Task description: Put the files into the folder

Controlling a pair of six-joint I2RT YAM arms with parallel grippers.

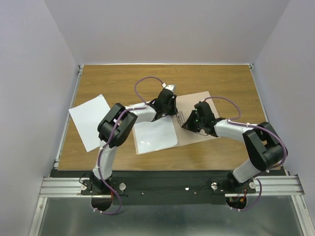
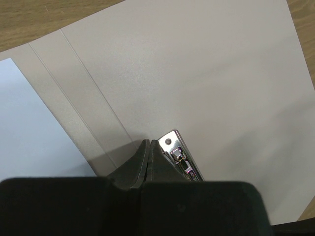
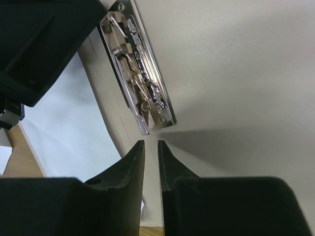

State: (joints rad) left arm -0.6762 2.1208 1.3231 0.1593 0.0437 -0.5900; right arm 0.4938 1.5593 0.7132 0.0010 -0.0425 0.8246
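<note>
The folder (image 1: 197, 102) lies open near the middle of the counter (image 1: 221, 78), its pale inner face up and its one metal clip (image 3: 140, 73) beside the fold. There are two white files. One file (image 1: 157, 137) rests against the left of the fold, where the folder's left leaf would be. The other file (image 1: 91, 120) lies outside the folder by the counter's left edge, well apart from it. Both arms reach in to the clip from opposite ends. The left gripper (image 2: 150, 147) is pressed together with nothing between its fingers, its tip down on the folder just beside one end of the clip, probably to pin the folder flat. The right gripper (image 3: 150, 145) points at the clip's other end with its jaws slightly spread and empty. That placement suggests the clip is being worked, so the placed sheet can be secured before the second is fetched.
</note>
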